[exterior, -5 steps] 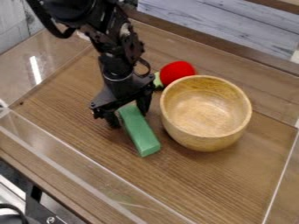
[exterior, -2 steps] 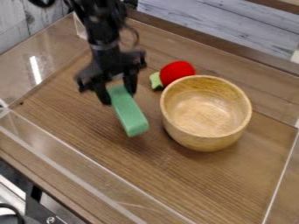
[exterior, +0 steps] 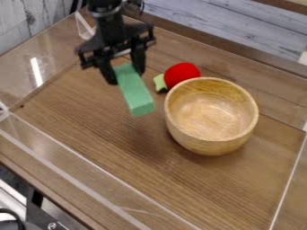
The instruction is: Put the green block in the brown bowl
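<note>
The green block (exterior: 133, 91) is a long green bar hanging tilted above the wooden table, its lower end pointing toward the bowl. My black gripper (exterior: 117, 66) is shut on the block's upper end, one finger on each side. The brown bowl (exterior: 211, 114) is a round wooden bowl standing to the right of the block, empty inside. Block and bowl are apart, with the block's lower end left of the bowl's near-left rim.
A red ball (exterior: 181, 74) lies behind the bowl's left rim, with a small green piece (exterior: 157, 83) beside it. Clear plastic walls (exterior: 48, 153) fence the wooden table (exterior: 84, 144) at front and left. A whitish plank wall runs along the back.
My gripper closed on the green block as it lay on the table and lifted it. The block now hangs in the air, higher in the picture than before.
</note>
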`<state>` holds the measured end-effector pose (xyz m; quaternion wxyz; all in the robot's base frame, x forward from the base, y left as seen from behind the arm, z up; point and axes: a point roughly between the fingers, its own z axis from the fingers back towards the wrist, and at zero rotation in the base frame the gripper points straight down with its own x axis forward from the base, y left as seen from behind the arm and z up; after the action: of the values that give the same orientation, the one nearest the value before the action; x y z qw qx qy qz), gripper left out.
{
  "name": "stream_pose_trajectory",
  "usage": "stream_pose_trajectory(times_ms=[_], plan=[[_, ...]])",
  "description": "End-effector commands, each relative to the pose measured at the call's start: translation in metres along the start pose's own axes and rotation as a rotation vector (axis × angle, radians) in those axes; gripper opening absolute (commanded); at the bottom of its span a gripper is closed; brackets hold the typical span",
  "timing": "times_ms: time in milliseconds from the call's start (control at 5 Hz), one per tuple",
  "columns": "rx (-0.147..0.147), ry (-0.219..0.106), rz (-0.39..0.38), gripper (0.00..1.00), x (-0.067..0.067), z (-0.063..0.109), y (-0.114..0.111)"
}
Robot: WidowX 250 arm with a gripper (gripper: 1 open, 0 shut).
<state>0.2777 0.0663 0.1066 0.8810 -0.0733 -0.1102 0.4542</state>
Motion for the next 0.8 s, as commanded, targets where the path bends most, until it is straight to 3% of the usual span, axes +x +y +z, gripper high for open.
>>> stream_pose_trajectory(times_ms=[0, 600], plan=[[-0.047, -0.036, -0.062, 0.0, -0.008, 0.022, -0.033], [-0.071, 0.015, -0.266, 0.0, -0.062, 0.0, -0.092]])
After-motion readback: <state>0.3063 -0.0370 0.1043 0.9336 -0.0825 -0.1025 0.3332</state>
